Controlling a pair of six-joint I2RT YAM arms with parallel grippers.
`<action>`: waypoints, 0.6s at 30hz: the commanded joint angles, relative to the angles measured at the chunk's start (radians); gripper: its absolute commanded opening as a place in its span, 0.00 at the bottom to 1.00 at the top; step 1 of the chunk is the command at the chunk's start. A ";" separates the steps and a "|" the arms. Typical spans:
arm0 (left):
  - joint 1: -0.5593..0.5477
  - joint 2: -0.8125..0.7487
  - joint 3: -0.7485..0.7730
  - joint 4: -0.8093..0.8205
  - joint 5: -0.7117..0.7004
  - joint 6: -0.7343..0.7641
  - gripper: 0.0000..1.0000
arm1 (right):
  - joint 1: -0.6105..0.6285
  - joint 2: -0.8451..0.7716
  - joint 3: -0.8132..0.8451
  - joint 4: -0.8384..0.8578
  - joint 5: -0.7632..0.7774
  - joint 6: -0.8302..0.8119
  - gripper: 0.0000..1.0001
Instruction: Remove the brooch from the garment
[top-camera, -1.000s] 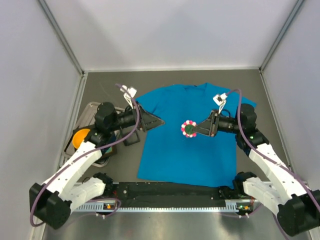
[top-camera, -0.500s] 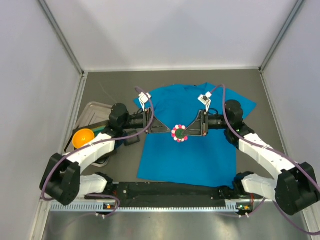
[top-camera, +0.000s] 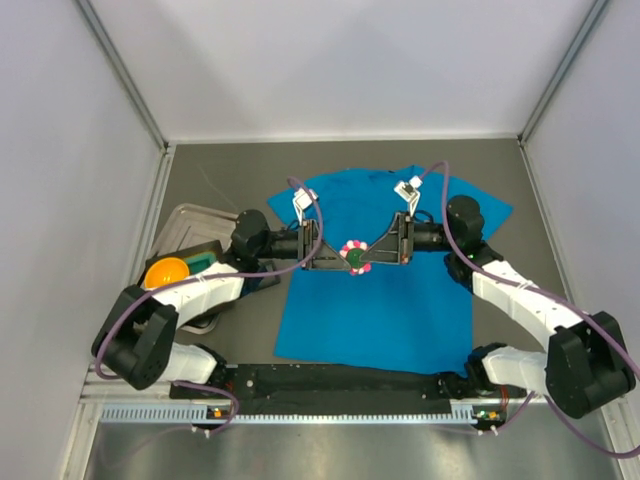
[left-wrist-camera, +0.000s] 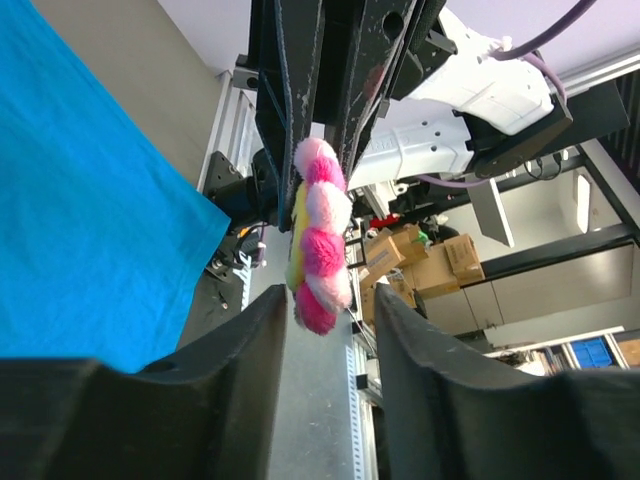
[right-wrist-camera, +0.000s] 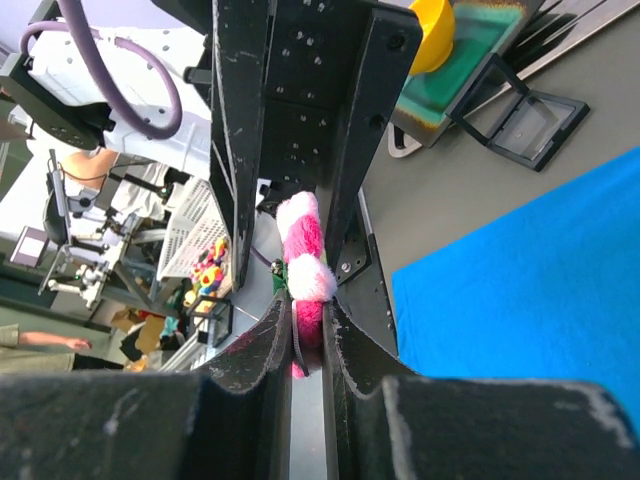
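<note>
Near the table's left edge, a metal tray (top-camera: 186, 218) holds an orange bowl (top-camera: 165, 272) at its near end, with a teal-green pad (top-camera: 205, 260) just beside it; a black square frame (right-wrist-camera: 525, 110) lies on the tabletop between the tray and the shirt. A black rail (top-camera: 340, 380) runs along the near edge between the two arm bases. The dark grey table (top-camera: 520, 180) is shut in on three sides by plain white walls (top-camera: 340, 60). The garment (top-camera: 380, 310) — a bright blue T-shirt — lies spread flat, hem toward the arms and collar toward the far wall. Over its chest the arms meet tip to tip. The brooch (top-camera: 353, 256), a flower of pink and white puffs, sits between them; in both wrist views it stands edge-on and apart from the cloth. The right gripper (right-wrist-camera: 307, 320) is clamped on the brooch, one finger against each face. The left gripper (left-wrist-camera: 330, 310) comes in from the opposite side with its jaws parted — they straddle the flower's free edge, with a gap showing at the right-hand finger
</note>
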 joint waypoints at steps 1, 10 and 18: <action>-0.013 0.018 0.015 0.119 0.015 -0.028 0.38 | 0.015 0.015 0.052 0.080 0.007 0.013 0.00; 0.002 -0.005 0.041 -0.046 -0.066 0.043 0.00 | 0.019 -0.060 0.081 -0.190 0.115 -0.041 0.25; 0.006 -0.056 0.093 -0.352 -0.128 0.216 0.00 | 0.050 -0.157 0.101 -0.390 0.274 -0.113 0.54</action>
